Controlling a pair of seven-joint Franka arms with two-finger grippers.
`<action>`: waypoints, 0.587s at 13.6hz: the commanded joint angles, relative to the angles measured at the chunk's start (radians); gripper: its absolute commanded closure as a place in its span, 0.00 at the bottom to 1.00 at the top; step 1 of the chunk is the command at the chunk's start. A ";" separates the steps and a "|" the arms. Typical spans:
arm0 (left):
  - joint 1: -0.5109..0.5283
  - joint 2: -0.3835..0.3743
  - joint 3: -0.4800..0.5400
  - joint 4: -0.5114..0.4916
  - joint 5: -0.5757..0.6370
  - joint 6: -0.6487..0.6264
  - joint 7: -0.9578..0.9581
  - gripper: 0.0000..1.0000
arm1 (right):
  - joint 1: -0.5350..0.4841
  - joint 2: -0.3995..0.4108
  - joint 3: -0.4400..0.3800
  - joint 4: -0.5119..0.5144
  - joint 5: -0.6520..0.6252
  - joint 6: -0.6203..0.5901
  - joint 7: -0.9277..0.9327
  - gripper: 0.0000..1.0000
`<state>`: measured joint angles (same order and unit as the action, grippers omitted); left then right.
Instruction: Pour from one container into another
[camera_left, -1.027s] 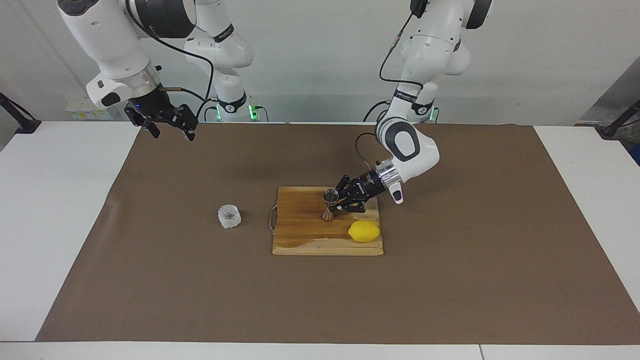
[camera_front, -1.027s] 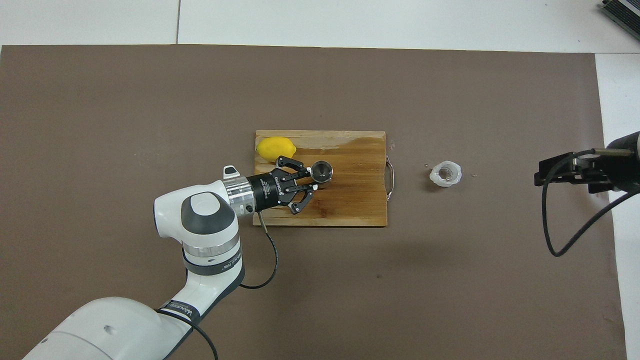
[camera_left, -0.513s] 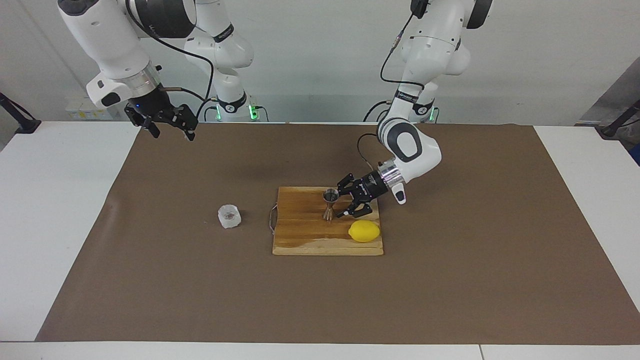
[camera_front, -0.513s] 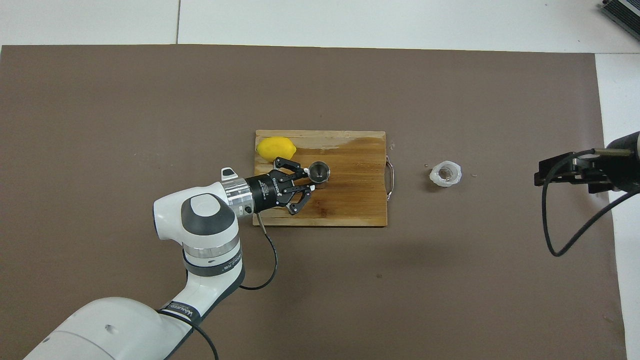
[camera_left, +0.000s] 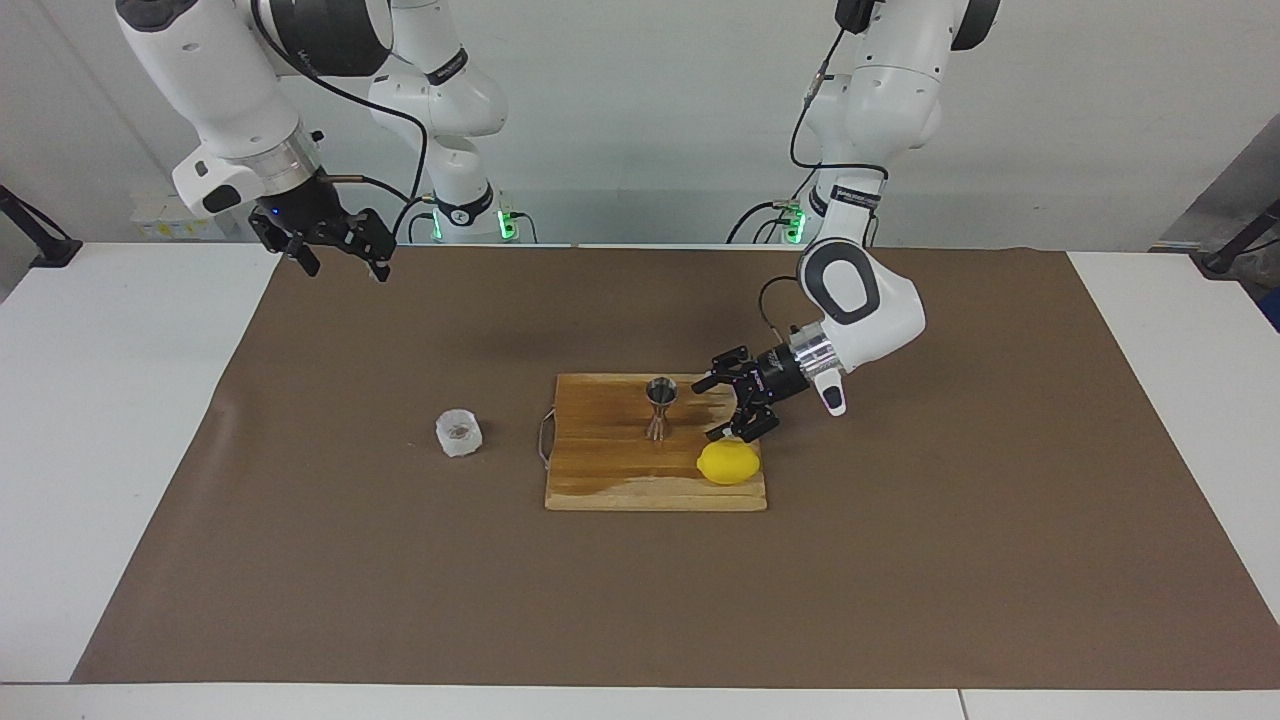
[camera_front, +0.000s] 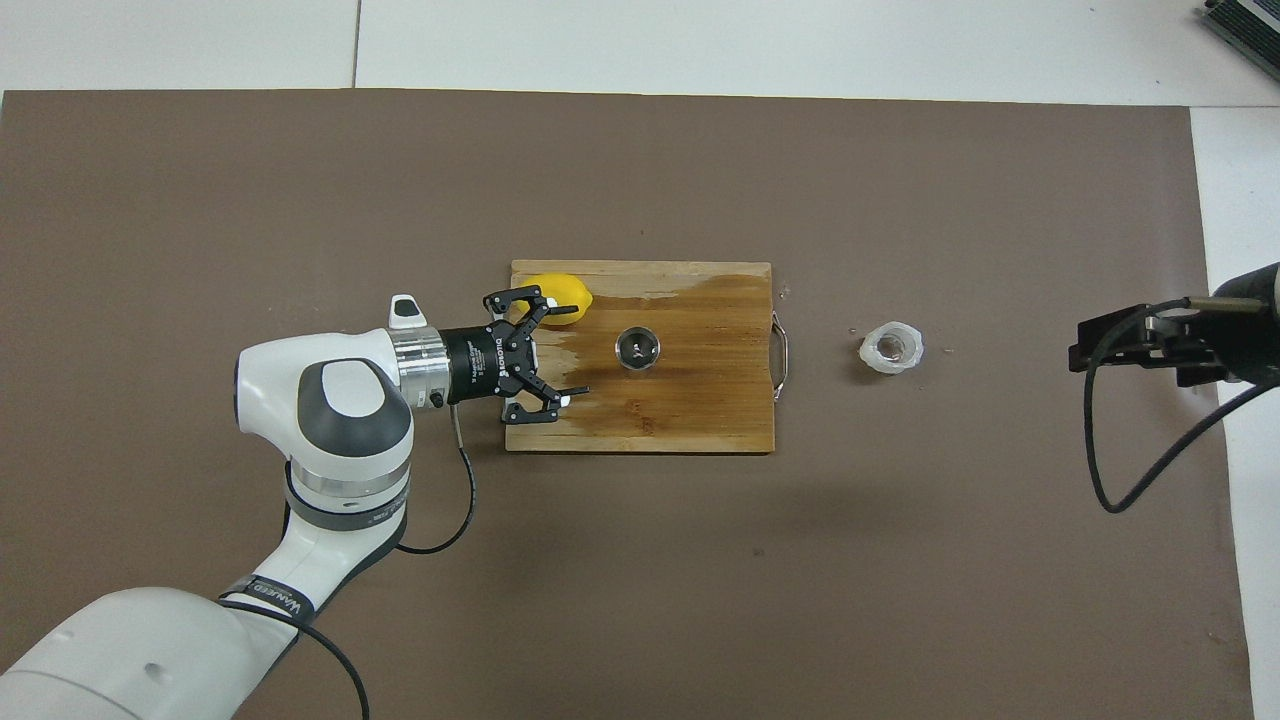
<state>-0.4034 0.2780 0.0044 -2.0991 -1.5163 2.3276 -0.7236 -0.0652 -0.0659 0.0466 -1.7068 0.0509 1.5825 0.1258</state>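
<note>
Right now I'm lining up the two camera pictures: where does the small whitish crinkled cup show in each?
Facing view: the small whitish crinkled cup sits on the brown mat, left of centre in the picture.
Overhead view: the cup sits right of centre.
Shared landmark: in both it lies just off the metal-handle end of the wooden cutting board.

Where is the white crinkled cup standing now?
The white crinkled cup stands on the brown mat beside the cutting board, off its handle end, toward the right arm's end of the table.
</note>
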 joint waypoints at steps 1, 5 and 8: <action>0.050 -0.058 0.005 -0.015 0.189 -0.091 0.001 0.00 | -0.008 -0.005 0.004 -0.004 0.015 -0.004 0.009 0.00; 0.104 -0.074 0.006 0.118 0.570 -0.238 0.009 0.00 | -0.008 -0.005 0.006 -0.004 0.015 -0.004 0.009 0.00; 0.149 -0.074 0.006 0.218 0.747 -0.352 0.010 0.00 | -0.008 -0.005 0.004 -0.005 0.015 -0.004 0.009 0.00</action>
<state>-0.2826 0.1986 0.0125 -1.9428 -0.8602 2.0464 -0.7211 -0.0652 -0.0659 0.0466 -1.7068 0.0509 1.5825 0.1258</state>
